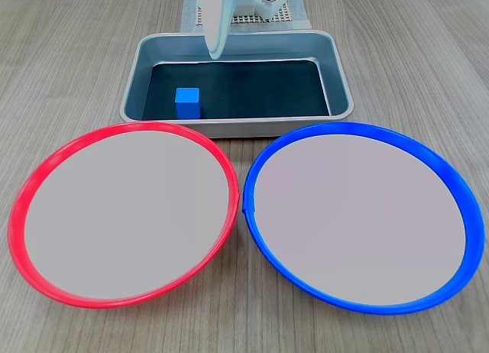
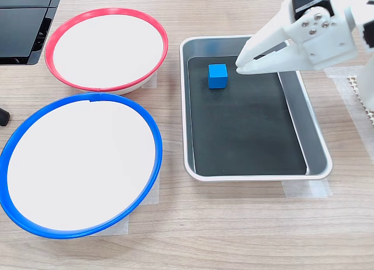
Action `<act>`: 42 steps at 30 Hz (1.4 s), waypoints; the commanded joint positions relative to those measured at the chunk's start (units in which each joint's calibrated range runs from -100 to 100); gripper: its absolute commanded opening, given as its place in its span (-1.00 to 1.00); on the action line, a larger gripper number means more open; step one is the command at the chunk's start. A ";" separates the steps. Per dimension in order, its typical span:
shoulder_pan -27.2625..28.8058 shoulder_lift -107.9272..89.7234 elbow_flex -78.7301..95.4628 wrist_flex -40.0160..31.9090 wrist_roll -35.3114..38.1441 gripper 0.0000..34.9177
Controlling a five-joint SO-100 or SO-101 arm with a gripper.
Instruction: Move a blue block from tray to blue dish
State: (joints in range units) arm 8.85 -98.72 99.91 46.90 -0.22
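The blue block (image 1: 187,102) (image 2: 217,75) sits on the dark floor of the grey tray (image 1: 229,127) (image 2: 184,106), near its corner beside the red dish. My white gripper (image 1: 216,51) (image 2: 239,66) hovers over the tray, its tips a short way from the block and above it, not touching. The fingers meet at the tips, shut, with nothing between them. The blue dish (image 1: 351,127) (image 2: 156,147) lies in front of the tray on the first exterior view's right and holds nothing.
A red-rimmed dish (image 1: 137,127) (image 2: 105,11) of the same size lies next to the blue one, their rims almost touching. The arm's base stands on a mesh mat (image 1: 286,17) behind the tray. Black equipment (image 2: 23,24) fills the second exterior view's top left corner.
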 commanded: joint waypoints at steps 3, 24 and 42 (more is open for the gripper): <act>0.04 -0.17 0.09 0.35 -0.15 -0.98; 0.04 -0.17 0.09 0.35 -0.15 -0.98; 4.84 39.83 -27.86 5.39 14.99 -0.98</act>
State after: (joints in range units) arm 11.15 -79.03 88.38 48.86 6.96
